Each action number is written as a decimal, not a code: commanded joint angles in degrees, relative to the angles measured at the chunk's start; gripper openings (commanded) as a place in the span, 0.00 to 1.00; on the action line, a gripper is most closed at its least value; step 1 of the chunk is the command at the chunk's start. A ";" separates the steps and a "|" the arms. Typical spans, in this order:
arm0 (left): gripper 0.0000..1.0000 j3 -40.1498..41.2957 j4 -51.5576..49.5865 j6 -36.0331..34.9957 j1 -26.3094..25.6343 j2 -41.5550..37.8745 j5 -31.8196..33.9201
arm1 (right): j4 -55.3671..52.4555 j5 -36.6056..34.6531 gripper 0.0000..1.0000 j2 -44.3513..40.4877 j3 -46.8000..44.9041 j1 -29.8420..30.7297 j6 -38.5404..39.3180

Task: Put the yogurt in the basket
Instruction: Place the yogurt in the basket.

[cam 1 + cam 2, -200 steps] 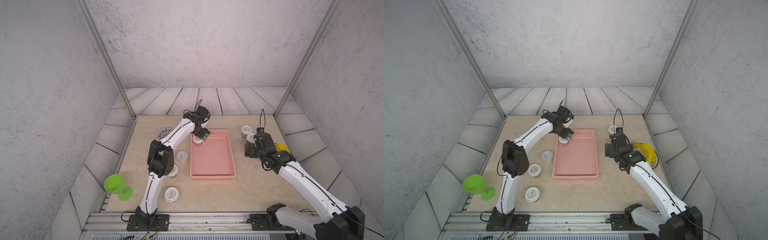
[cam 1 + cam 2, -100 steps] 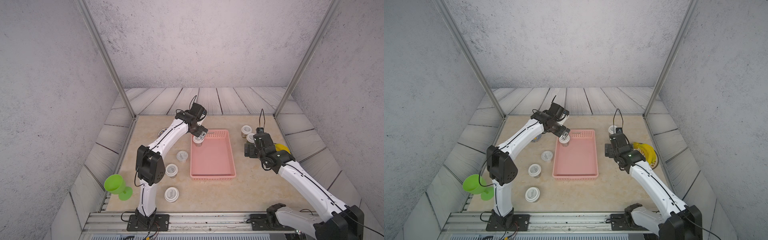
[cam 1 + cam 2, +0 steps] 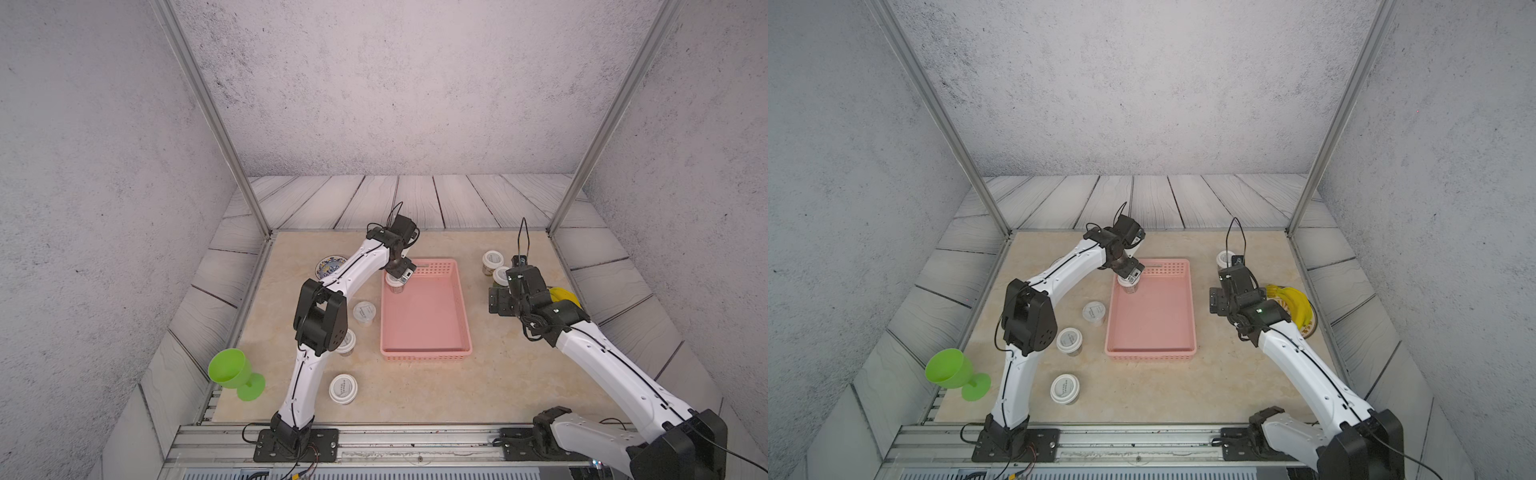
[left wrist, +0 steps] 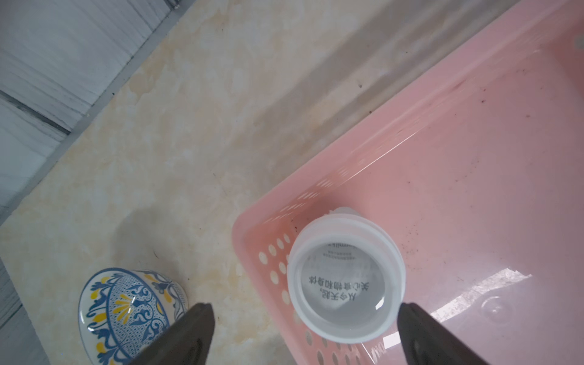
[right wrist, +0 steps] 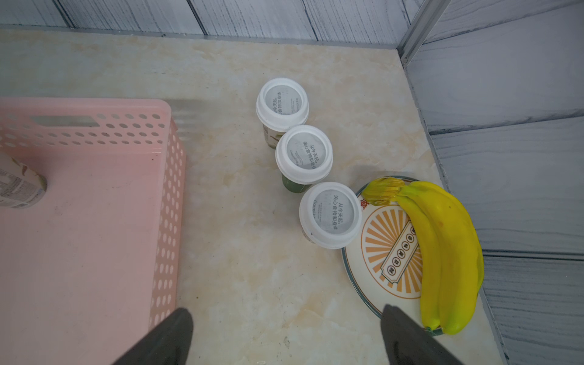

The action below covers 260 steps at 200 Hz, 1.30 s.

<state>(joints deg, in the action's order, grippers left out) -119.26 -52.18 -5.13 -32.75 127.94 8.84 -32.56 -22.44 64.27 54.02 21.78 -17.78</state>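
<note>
- Step in hand, as judged: release of one yogurt cup [image 4: 346, 281] into the basket [image 4: 474, 158]. The cup stands upright on the basket floor, in the corner next to the perforated end wall.
- The left gripper [image 4: 305, 335] hangs directly above this cup. Its two fingers stand apart, one on each side of the lid, and neither appears to touch it. The cup is free.
- To finish the step well, lift the left gripper straight up until both fingertips are above the lid. Move sideways only after that, so that a finger does not tip the cup or catch the basket wall just beside it.
- Left arm pose in both top views: reached forward and bent at the elbow, wrist turned down over the far corner of the basket [image 3: 424, 316].
- The right gripper [image 5: 286, 335] is spread wide and holds nothing. It hovers over bare tabletop, with the basket wall beside one finger and the plate [image 5: 373, 284] with the bananas [image 5: 448, 252] beside the other.
- Ahead of the right gripper, three cups [image 5: 304, 155] stand in a row, touching or nearly so.
- Three more cups [image 3: 1065, 388] stand on the table beside the left arm, outside the basket.
</note>
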 commanded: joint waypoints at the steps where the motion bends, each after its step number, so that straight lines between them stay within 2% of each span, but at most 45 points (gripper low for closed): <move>1: 0.96 -2.10 -0.75 -0.84 0.41 0.70 1.05 | -0.30 0.34 0.97 0.24 0.56 -0.25 -0.48; 56: 0.96 -1.59 -1.07 -0.63 0.76 1.38 1.10 | -0.03 0.55 0.97 0.42 0.47 -0.29 -0.42; 113: 0.96 1.35 -0.02 0.03 0.81 -4.19 0.01 | -0.85 -0.53 0.97 1.18 1.49 -0.25 -0.31; 192: 0.99 17.22 7.00 -0.74 0.92 -21.59 0.21 | -3.89 -2.72 0.97 7.26 8.28 -0.26 -0.50; 260: 0.98 34.36 15.54 -0.68 3.45 -39.19 -0.08 | -7.82 -2.78 0.97 17.73 20.18 -0.94 -0.50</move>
<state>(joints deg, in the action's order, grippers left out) -88.79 -40.36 -5.74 -30.98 93.47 8.78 -37.65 -24.16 79.42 70.41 21.28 -17.85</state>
